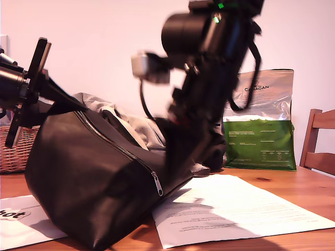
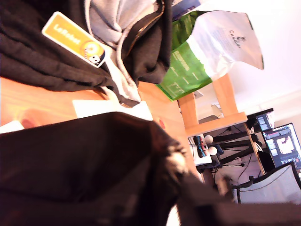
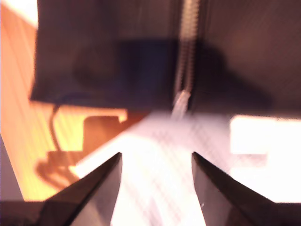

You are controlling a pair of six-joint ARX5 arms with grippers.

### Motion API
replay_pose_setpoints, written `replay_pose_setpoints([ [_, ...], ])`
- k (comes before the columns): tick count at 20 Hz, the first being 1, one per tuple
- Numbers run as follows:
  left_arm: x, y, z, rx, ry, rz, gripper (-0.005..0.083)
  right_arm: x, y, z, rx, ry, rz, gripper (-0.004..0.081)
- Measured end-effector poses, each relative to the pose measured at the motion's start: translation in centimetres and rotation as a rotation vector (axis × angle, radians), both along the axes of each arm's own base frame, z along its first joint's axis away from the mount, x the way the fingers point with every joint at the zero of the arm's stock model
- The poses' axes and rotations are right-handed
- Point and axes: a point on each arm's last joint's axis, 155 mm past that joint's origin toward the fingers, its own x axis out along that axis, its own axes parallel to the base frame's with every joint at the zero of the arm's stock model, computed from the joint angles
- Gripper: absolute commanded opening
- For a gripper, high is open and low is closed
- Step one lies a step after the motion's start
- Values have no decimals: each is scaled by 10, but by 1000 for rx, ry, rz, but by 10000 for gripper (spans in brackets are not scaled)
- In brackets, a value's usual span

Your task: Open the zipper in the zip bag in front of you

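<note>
The zip bag (image 1: pixel 89 178), a dark leather wedge, lies on the wooden table toward the exterior view's left. Its silver zipper (image 1: pixel 112 144) runs down the slanted top to a pull tab (image 1: pixel 157 184). My first gripper (image 1: pixel 58 102) reaches in from the exterior view's left and is shut on the bag's raised upper corner. Dark leather (image 2: pixel 84 160) fills the lower half of the first wrist view. My second arm (image 1: pixel 204 78), motion-blurred, comes down behind the bag's low end. My second gripper (image 3: pixel 156 162) is open, short of the pull tab (image 3: pixel 180 102), with the zipper (image 3: pixel 188 47) beyond.
White paper sheets (image 1: pixel 230 209) lie under and beside the bag. Grey and black garments (image 1: pixel 131 123) are piled behind it. A silver and green CANAGAN pouch (image 1: pixel 261 120) stands at the back toward the exterior view's right, with a wooden chair (image 1: pixel 318 144) beyond. A wicker basket (image 1: pixel 15 151) sits at that view's left edge.
</note>
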Motion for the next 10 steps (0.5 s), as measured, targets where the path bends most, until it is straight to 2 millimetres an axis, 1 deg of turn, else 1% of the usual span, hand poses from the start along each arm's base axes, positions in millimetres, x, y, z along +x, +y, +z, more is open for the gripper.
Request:
replay_pose_setpoints([
  [1, 0, -2, 3, -1, -16, -7, 447, 5, 4, 13, 27, -27, -4, 428],
  [3, -1, -7, 12, 3, -82, -29, 448, 9, 8, 44, 87, -91, -5, 428],
  [5, 0, -10, 22, 17, -159, -43, 448, 9, 8, 68, 125, -130, -7, 428],
  [6, 1, -10, 24, 22, -178, -45, 448, 9, 9, 73, 134, -140, -8, 428],
  [7, 1, -10, 26, 46, -215, -52, 448, 9, 8, 73, 131, -137, -8, 428],
  [8, 3, -10, 28, 70, -254, -59, 448, 7, 6, 70, 120, -125, -8, 428],
  [10, 10, -10, 41, 116, -351, -62, 448, 4, 4, 64, 102, -105, -8, 428],
])
